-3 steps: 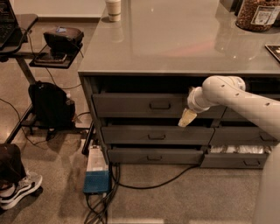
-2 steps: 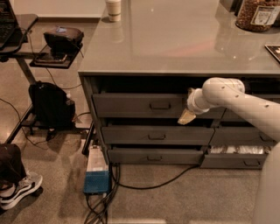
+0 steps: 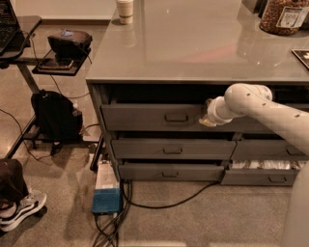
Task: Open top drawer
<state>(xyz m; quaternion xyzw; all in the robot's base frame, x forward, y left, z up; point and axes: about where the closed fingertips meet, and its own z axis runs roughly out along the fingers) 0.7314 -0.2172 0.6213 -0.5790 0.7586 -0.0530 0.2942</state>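
The top drawer (image 3: 145, 117) is a wide grey metal drawer just under the counter top, with a small pull handle (image 3: 176, 117) at its middle. Its front stands a little forward of the cabinet frame, with a dark gap above it. My gripper (image 3: 208, 116) is at the end of the white arm (image 3: 270, 113) reaching in from the right. It sits at the drawer's upper right part, right of the handle and close against the front. The arm's wrist hides the drawer's right end.
Two shallower grey drawers (image 3: 172, 150) lie below. A narrower drawer at bottom right stands partly open with white contents. A cup (image 3: 125, 10) and jar (image 3: 285, 17) stand on the counter (image 3: 193, 43). A blue box (image 3: 106, 200), cables, a backpack (image 3: 55, 116) and a shoe (image 3: 21, 207) crowd the floor at left.
My gripper has partly closed at the top drawer's front. The drawers look unmoved.
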